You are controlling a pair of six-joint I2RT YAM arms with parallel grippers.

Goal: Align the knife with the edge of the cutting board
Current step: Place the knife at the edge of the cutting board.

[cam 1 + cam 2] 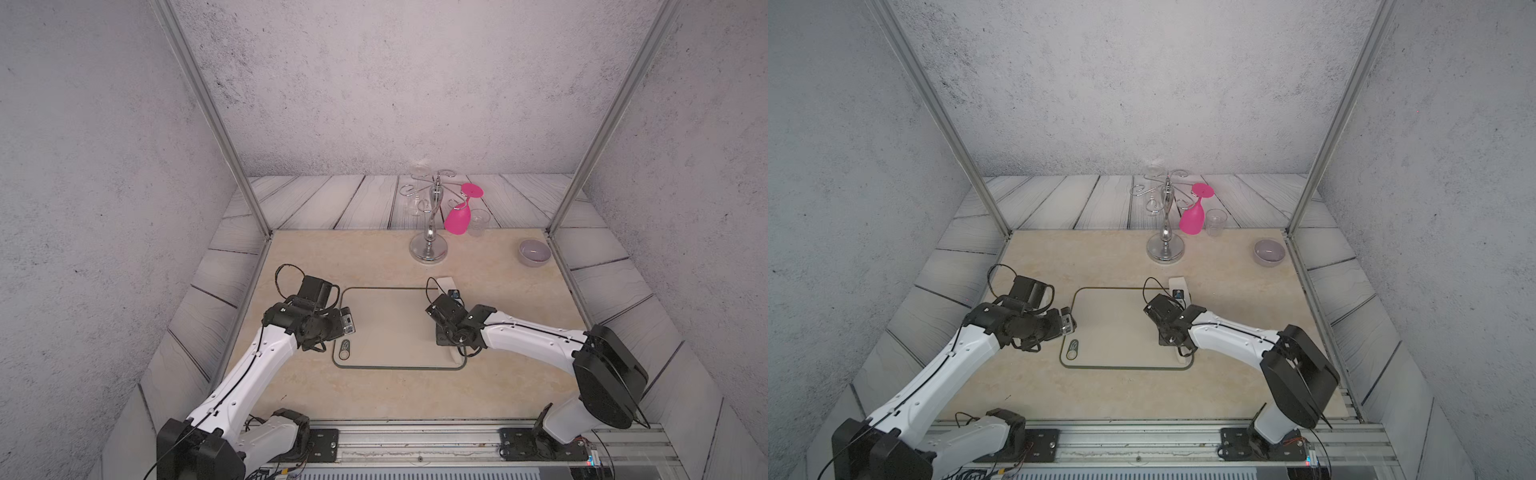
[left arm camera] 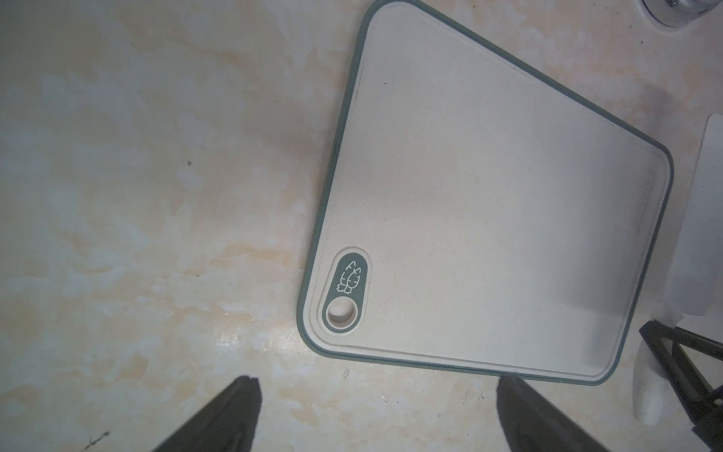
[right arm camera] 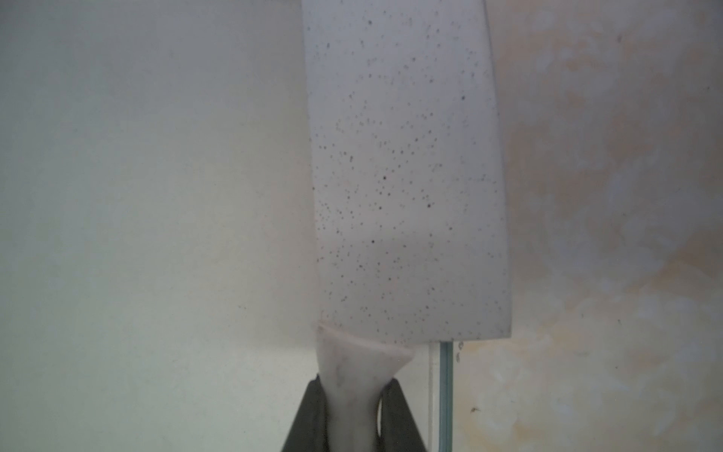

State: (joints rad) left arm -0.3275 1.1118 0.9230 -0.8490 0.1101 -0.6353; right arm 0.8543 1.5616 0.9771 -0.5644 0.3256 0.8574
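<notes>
A beige marbled tabletop [image 1: 332, 395] is filling the floor of the cell, with grey concrete-look walls [image 1: 395, 83] closing it in behind and on both sides. Pale wood-plank panels [image 1: 316, 199] are skirting the table, and two aluminium posts [image 1: 216, 124] are rising from its far corners. At the far side a chrome glass rack [image 1: 430, 232] is standing upright, with a pink wine glass [image 1: 458, 218] hanging from it foot-up and tilted. A clear cup [image 1: 478, 222] is sitting just right of the pink glass, and a small pale bowl [image 1: 534, 252] is resting near the far right corner.

The cutting board [image 1: 395, 328] is lying flat in the middle of the table, its long sides running left to right and its dark oval logo [image 1: 344, 350] at the near left corner.

The left gripper [image 2: 375, 422] is hovering by the board's left edge with its fingers [image 2: 242, 415] spread wide apart, holding nothing.

The right gripper [image 3: 354, 418] is clamping the handle of the knife [image 3: 407, 176] between closed fingers. The knife is running along the board's right short edge, near to far, its broad blade lying face-up over the green rim and its far end reaching past the board's far right corner [image 1: 445, 283]. Whether the blade is touching the board cannot be told.
</notes>
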